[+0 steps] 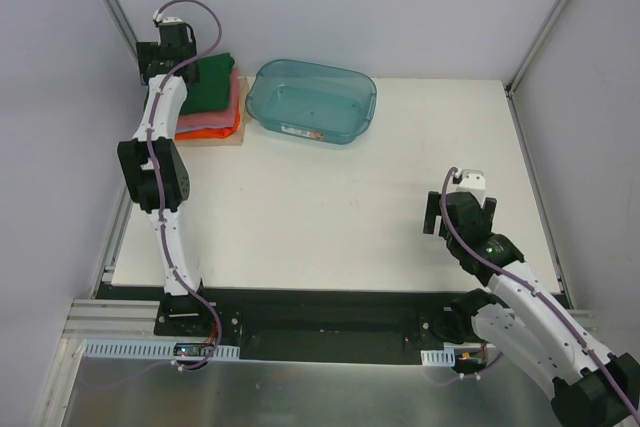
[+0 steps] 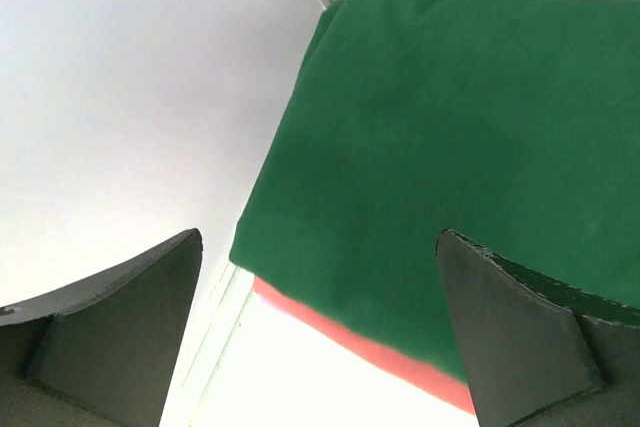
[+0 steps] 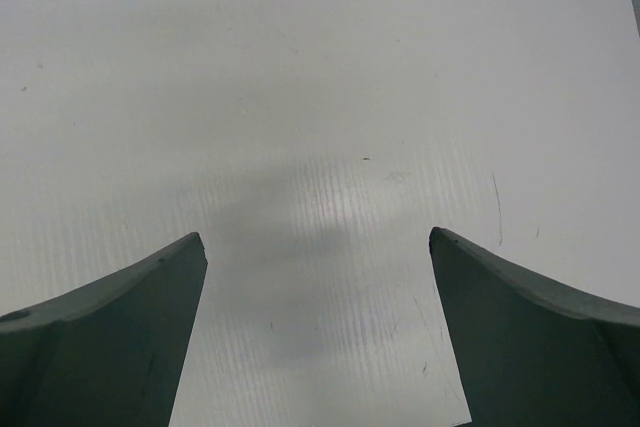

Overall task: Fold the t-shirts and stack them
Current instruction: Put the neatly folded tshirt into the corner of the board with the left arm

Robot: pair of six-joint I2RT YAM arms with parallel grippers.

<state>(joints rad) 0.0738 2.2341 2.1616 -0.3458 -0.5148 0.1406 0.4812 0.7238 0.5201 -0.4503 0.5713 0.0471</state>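
Left fingers [image 2: 110, 327] wide above green t-shirt [image 2: 450, 147] topping upper-left stack [image 1: 210, 125], per stacking task; right fingers [image 3: 100, 337] wide over tabletop [image 3: 320, 97].

From above, the left arm [image 1: 165, 107] covers the left side of the stack [image 1: 228, 112], and the left gripper [image 2: 318, 237] shows at its end. Under the green shirt [image 1: 212, 85] only thin pink and orange edges show, so the number of shirts cannot be told. The left wrist view cuts the green shirt off at right and shows the pink shirt [image 2: 370, 347] only as a strip. The label [image 1: 300, 131] on the bin [image 1: 365, 112] is too small to read. The right arm [image 1: 530, 307] runs out at the bottom-right corner.
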